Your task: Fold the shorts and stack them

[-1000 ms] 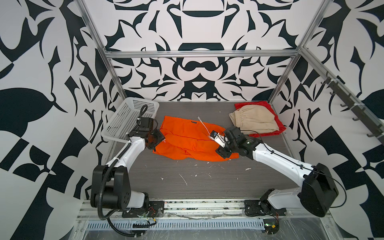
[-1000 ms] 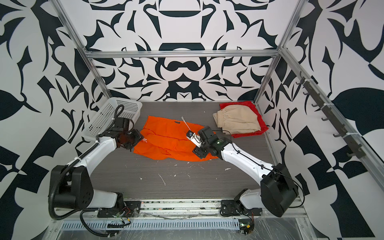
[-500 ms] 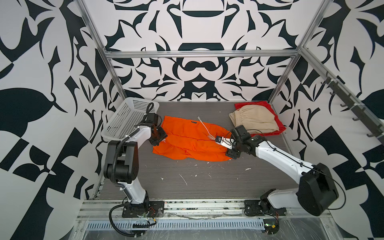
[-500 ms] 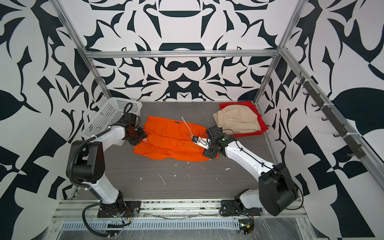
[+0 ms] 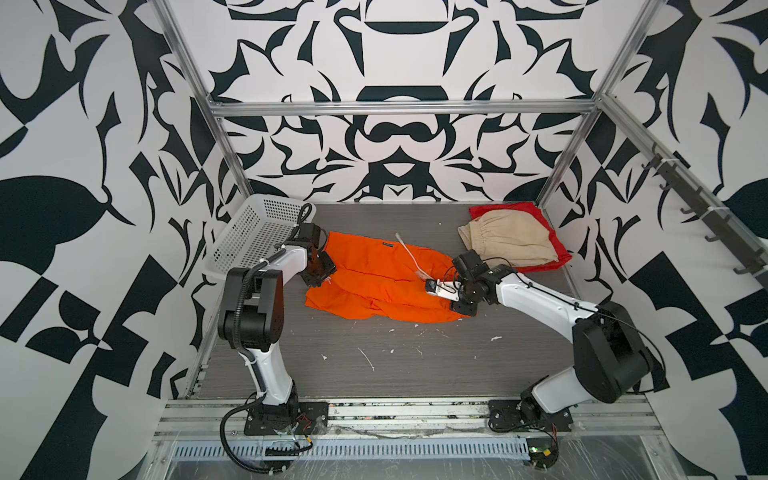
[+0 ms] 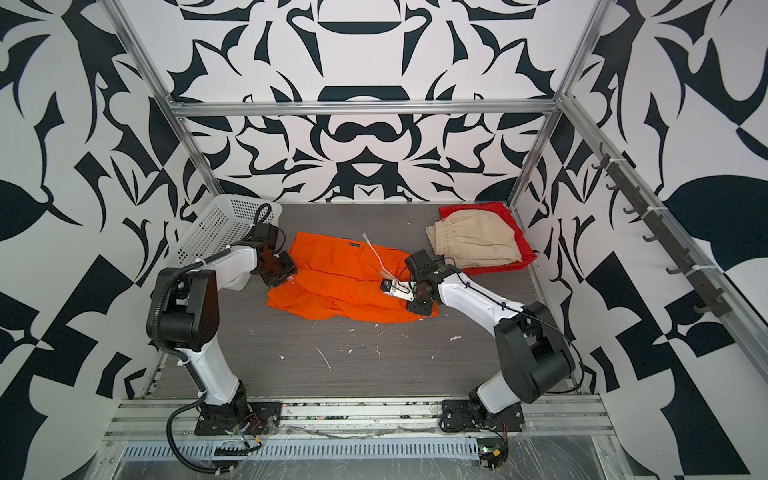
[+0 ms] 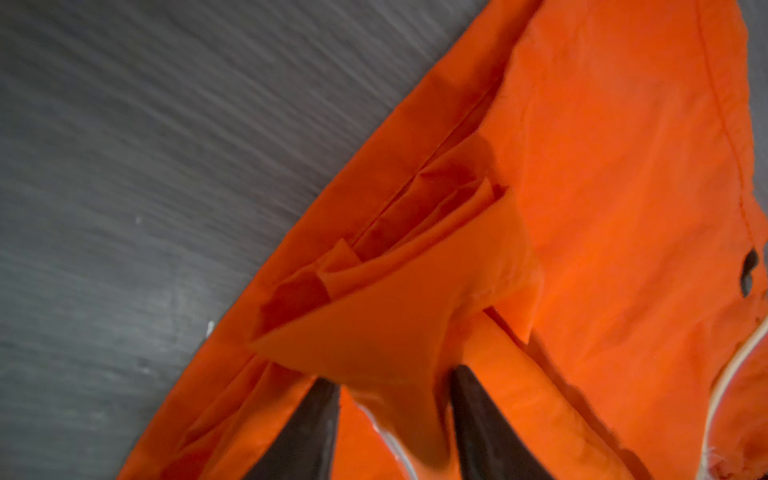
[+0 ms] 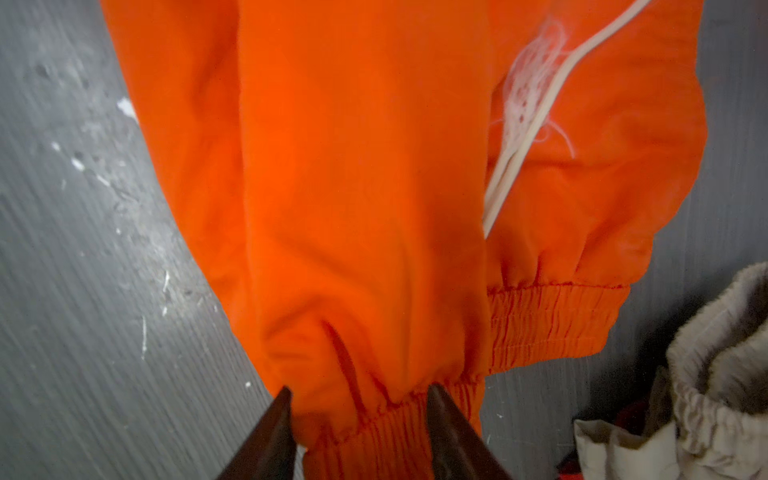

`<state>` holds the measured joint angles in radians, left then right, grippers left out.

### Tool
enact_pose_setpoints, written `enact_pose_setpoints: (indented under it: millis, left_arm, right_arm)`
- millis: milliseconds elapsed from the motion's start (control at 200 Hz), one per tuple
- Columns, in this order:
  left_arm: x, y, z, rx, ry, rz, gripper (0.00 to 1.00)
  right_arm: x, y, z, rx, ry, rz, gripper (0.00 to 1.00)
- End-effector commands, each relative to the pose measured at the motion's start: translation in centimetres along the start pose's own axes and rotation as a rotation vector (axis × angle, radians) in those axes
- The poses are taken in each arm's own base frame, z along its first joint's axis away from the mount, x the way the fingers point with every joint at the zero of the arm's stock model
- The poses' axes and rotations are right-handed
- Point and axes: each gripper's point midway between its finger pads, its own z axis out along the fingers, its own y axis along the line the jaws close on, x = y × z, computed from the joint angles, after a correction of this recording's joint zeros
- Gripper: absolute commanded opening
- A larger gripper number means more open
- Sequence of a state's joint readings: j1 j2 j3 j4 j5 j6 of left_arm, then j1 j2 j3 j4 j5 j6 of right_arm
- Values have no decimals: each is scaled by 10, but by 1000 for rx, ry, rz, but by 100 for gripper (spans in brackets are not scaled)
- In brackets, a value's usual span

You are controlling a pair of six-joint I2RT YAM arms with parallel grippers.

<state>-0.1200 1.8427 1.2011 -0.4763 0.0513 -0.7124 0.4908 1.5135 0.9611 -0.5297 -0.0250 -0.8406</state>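
Orange shorts lie spread across the middle of the table, with a white drawstring over them. My left gripper is at their left end. In the left wrist view it is closing on a raised fold of orange fabric. My right gripper is at their right end. In the right wrist view it is closing on a gathered elastic leg cuff. Beige shorts lie folded on red shorts at the back right.
A white perforated basket leans at the back left, just behind my left arm. White flecks dot the grey table in front of the orange shorts. Metal frame posts and patterned walls close in the sides.
Both grippers have come down at the ends of the orange shorts. Their jaws have narrowed onto the fabric. The left arm's elbow has swung up and forward.
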Motion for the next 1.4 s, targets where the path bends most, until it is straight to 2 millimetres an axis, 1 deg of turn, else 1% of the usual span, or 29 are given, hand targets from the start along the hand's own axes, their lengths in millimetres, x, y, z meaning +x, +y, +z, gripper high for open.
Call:
enact_pose_setpoints:
  millis: [0,40,105,145,210,300,420,510,565,620,680,720,745,775,825,845,895,910,950,965,985,1050,1125,1145,1205,1255,1300,1355,1395]
  left_arm:
    - [-3,0,-3,-20,1,2,35]
    - [-4,-1,-6,-16,-8,5,31]
    - [-9,-6,-14,2,-29,8,21]
    - [-12,-11,-20,20,-43,11,13]
    - [-17,-19,-31,46,-62,13,0]
    - [-26,-34,-47,79,-94,25,0]
    - [-41,-52,-62,118,-131,46,0]
    - [-53,-63,-61,130,-146,55,0]
    - [-62,-69,-54,129,-150,59,0]
    - [-71,-75,-43,128,-145,61,4]
    - [-81,-83,-30,131,-140,65,13]
    - [-89,-87,-22,128,-143,65,26]
    - [-93,-90,-16,128,-142,63,32]
    - [-97,-94,-12,132,-139,62,34]
    - [-103,-98,-5,128,-133,63,40]
    - [-106,-101,-5,132,-137,65,44]
    - [-109,-105,-7,140,-139,67,54]
    - [-109,-106,-8,140,-139,67,57]
    - [-110,-108,-15,148,-149,71,60]
    - [-108,-108,-17,149,-148,72,61]
    - [-108,-110,-23,156,-156,76,62]
    - [-100,-112,-39,182,-164,90,62]
    - [-79,-111,-53,213,-152,107,61]
    - [-74,-111,-57,223,-150,111,59]
    - [-51,-111,-61,250,-132,122,54]
    - [-31,-108,-58,263,-104,122,50]
    - [-13,-104,-49,257,-74,124,47]
    - [4,-98,-35,238,-43,124,44]
    - [15,-92,-24,223,-16,115,42]
  right_arm:
    - [-18,-15,-14,25,-73,29,38]
    - [-21,-17,-17,18,-99,57,35]
    - [-26,-18,-23,-5,-145,101,24]
    - [-27,-18,-27,-23,-172,136,18]
    - [-30,-21,-33,-50,-218,201,11]
    - [-31,-28,-41,-91,-283,313,6]
    - [-29,-47,-48,-141,-365,481,2]
    - [-22,-66,-45,-172,-406,632,0]
    - [-16,-78,-38,-188,-408,727,0]
    - [-9,-88,-28,-201,-390,813,0]
    - [-3,-99,-14,-215,-354,905,1]
    - [2,-108,-4,-211,-322,960,5]
    - [5,-113,3,-204,-295,992,8]
    - [8,-120,10,-193,-270,1025,12]
    - [12,-129,19,-181,-235,1069,24]
    - [12,-133,21,-176,-228,1089,29]
    - [16,-142,26,-152,-196,1136,36]
    - [16,-145,25,-146,-190,1148,38]
    - [14,-152,19,-130,-189,1167,42]
    - [13,-154,17,-126,-193,1173,44]
    - [11,-157,13,-116,-199,1177,46]
    - [6,-165,-6,-58,-228,1170,54]
    - [-1,-170,-32,22,-266,1136,60]
    - [-3,-171,-39,43,-278,1124,60]
    - [-13,-168,-58,92,-327,1077,60]
    - [-24,-162,-69,116,-367,1044,60]
    - [-37,-153,-76,110,-409,1009,60]
    - [-53,-138,-75,80,-440,990,59]
    - [-64,-124,-70,47,-452,979,59]
